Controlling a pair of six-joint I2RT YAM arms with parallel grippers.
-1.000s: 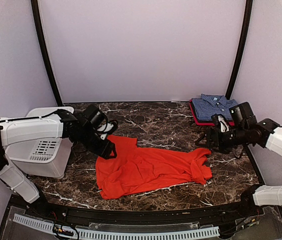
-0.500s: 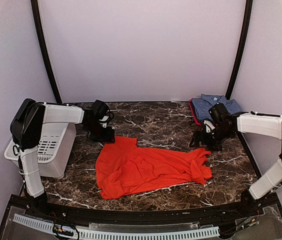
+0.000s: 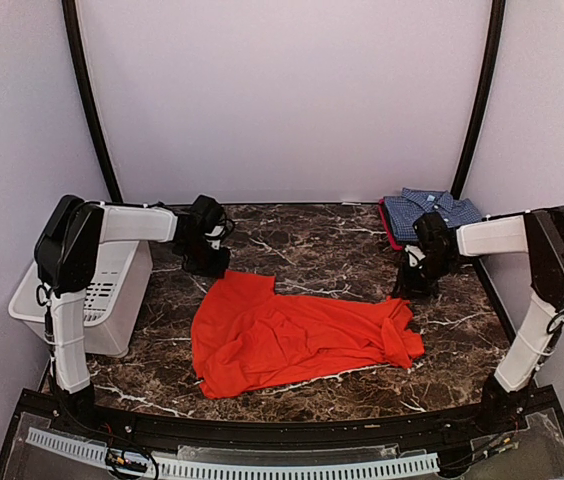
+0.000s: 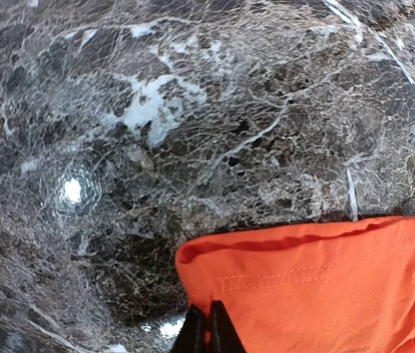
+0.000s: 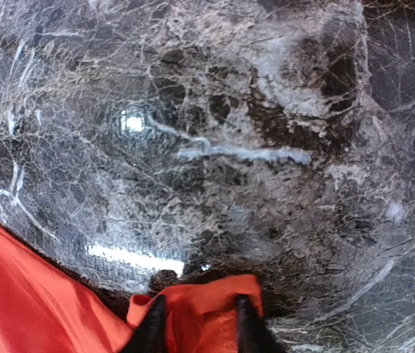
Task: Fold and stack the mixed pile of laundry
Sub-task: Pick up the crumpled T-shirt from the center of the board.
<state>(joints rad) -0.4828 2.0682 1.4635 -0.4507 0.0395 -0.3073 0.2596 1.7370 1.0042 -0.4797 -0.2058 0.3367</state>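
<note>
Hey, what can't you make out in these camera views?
Basket inside: top view, left arm covers much of it.
Red edge under checked shirt: top view, too little shows to identify.
Orange shirt: both wrist views crop most of it.
Left end effector, right end effector: wrist views' bottom edge leaves only fingertips.

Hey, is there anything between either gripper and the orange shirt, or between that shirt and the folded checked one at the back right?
Nothing visible. The left gripper and right gripper are both at the orange shirt's far corners, and only bare marble table lies between it and the folded checked shirt.
</note>
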